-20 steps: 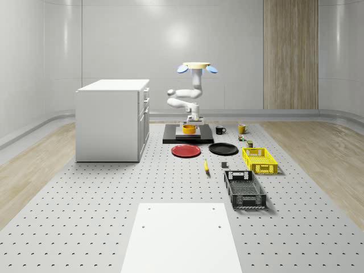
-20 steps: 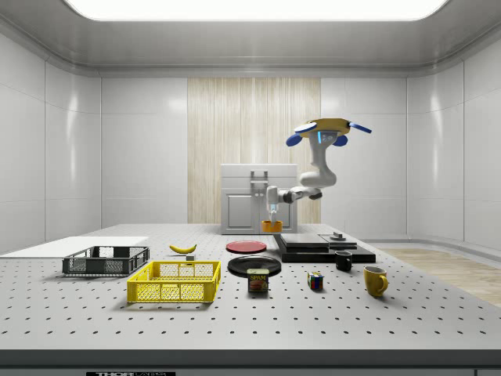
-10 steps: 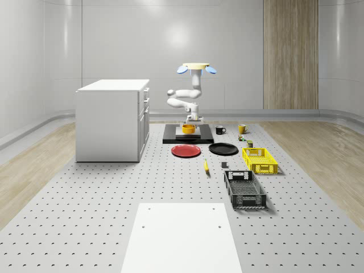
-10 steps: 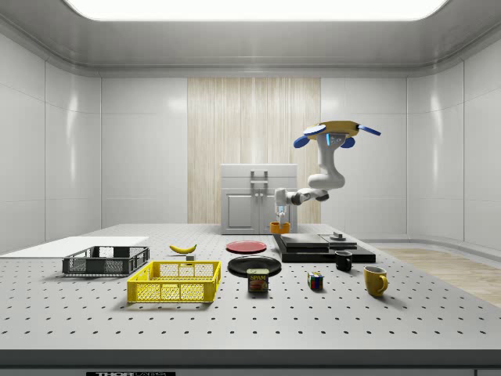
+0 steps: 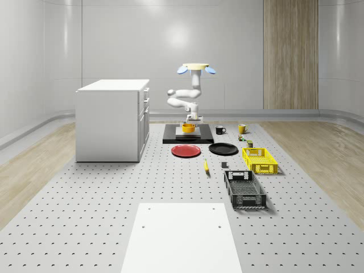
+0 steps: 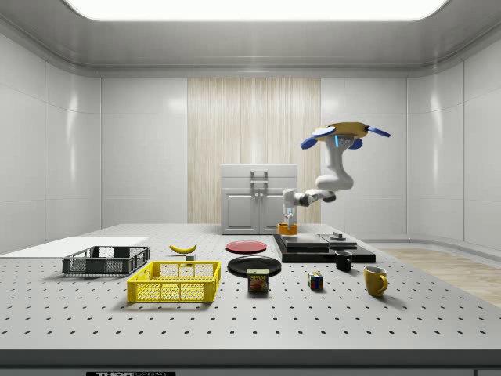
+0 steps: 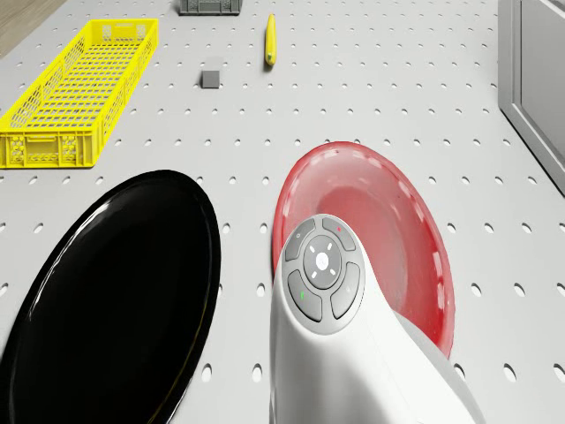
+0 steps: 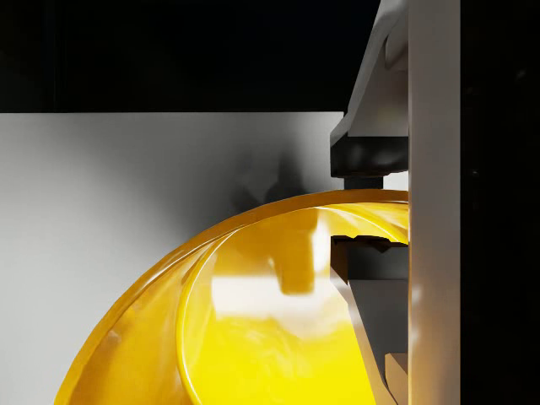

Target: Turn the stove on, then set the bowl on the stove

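The drone (image 5: 196, 67) hovers over the black stove (image 5: 170, 139), its white arm folded down in front of it. The gripper (image 6: 289, 222) is shut on the rim of the yellow bowl (image 6: 287, 229). In the wrist view one finger (image 8: 371, 156) sits outside the rim and the other inside the bowl (image 8: 253, 329). The bowl (image 5: 188, 128) hangs low over the stove (image 6: 325, 249), near its end at the side view's left; whether it touches I cannot tell. A grey knob (image 6: 338, 236) stands on the stove top.
A red plate (image 7: 388, 230) and a black plate (image 7: 115, 291) lie in front of the stove. Further out are a yellow crate (image 7: 75, 97), a black crate (image 5: 244, 189), a banana (image 7: 270, 40), two mugs (image 6: 375, 280) and a can (image 6: 257, 280). A white cabinet (image 5: 112, 119) stands beside the stove.
The drone and arm have carried the bowl toward the side view's right, from beside the stove to over its end. The gripper stays shut on the rim.
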You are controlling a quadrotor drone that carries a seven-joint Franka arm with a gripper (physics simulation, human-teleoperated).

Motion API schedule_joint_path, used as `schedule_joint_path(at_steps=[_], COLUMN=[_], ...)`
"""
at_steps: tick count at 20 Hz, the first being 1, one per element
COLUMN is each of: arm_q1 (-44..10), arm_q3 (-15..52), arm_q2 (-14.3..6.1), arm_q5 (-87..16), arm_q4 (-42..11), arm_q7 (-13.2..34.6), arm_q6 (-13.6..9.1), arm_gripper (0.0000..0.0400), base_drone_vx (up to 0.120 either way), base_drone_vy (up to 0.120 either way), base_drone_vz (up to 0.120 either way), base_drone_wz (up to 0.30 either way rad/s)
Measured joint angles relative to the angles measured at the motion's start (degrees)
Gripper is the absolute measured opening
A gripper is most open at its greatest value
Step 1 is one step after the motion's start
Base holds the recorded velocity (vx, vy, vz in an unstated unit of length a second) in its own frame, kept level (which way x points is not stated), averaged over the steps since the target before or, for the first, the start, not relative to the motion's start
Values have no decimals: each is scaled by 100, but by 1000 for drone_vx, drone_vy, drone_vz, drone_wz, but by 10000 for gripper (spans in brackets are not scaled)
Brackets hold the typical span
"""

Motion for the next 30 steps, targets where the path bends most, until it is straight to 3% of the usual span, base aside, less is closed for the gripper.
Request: schedule_joint_path(at_steps=[11, 21, 22, 23, 25, 27, 30], arm_q1=[-2, -84, -90, -95, -98, -82, -41], arm_q3=[0, -336, -364, -387, -409, -365, -222], arm_q2=[-4, 31, 36, 42, 50, 50, 41], arm_q5=[2, -310, -336, -358, -381, -343, -214], arm_q4=[0, 165, 180, 192, 204, 178, 102], arm_q7=[1, -4, -5, -7, -9, -11, -12], arm_q6=[3, 165, 177, 186, 192, 163, 85], arm_gripper=[100, 100, 124, 185, 269, 321, 363], base_drone_vx=[-120, -4, 0, 0, 0, 0, 0], base_drone_vy=[0, 0, 0, 0, 0, 0, 0], base_drone_vz=[0, 0, 0, 0, 0, 0, 0], base_drone_wz=[0, 0, 0, 0, 0, 0, 0])
